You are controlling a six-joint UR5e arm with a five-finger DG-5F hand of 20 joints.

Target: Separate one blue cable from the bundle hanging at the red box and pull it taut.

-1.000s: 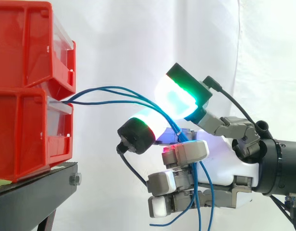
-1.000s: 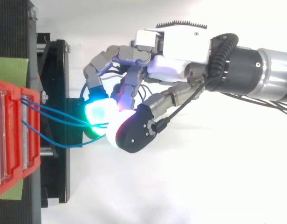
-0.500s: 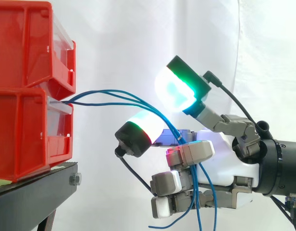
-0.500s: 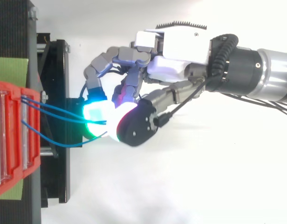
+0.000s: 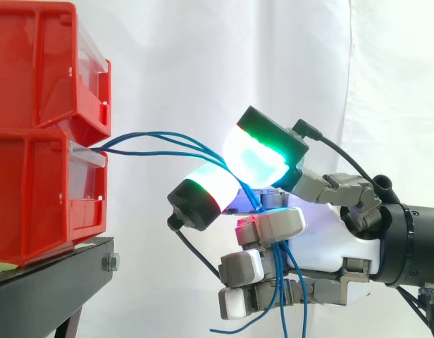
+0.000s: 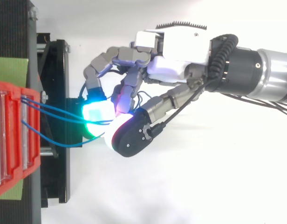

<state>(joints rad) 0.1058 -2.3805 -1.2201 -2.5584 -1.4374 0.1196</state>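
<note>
Three thin blue cables (image 5: pixel 203 146) leave the gap between the two stacked red bins (image 5: pixel 34 197) and arc right into my hand (image 5: pixel 330 243). From there their loose ends hang down past the lower fingers (image 5: pixel 263 227). The fingers are curled round the cables, and a green-glowing pad (image 5: pixel 263 151) sits close above a white-glowing pad (image 5: pixel 206 190), with the cables running between them. In the top view the cables (image 6: pixel 55 112) cross from the bins (image 6: pixel 13 149) to the glowing pads below the hand (image 6: pixel 181 51). All three strands stay slack and bunched together at the hand.
The bins stand on a black stand (image 5: pixel 55 282) whose edge reaches under the cables (image 6: pixel 55 70). A green patch (image 6: pixel 10 70) lies beside the bins. A white curtain hangs behind, and the arm comes in from the right.
The green-glowing pad has come down closer to the white one, tightening over the cables. The black-backed fingertip has shifted slightly toward the bins. The cables' arc is nearly the same.
</note>
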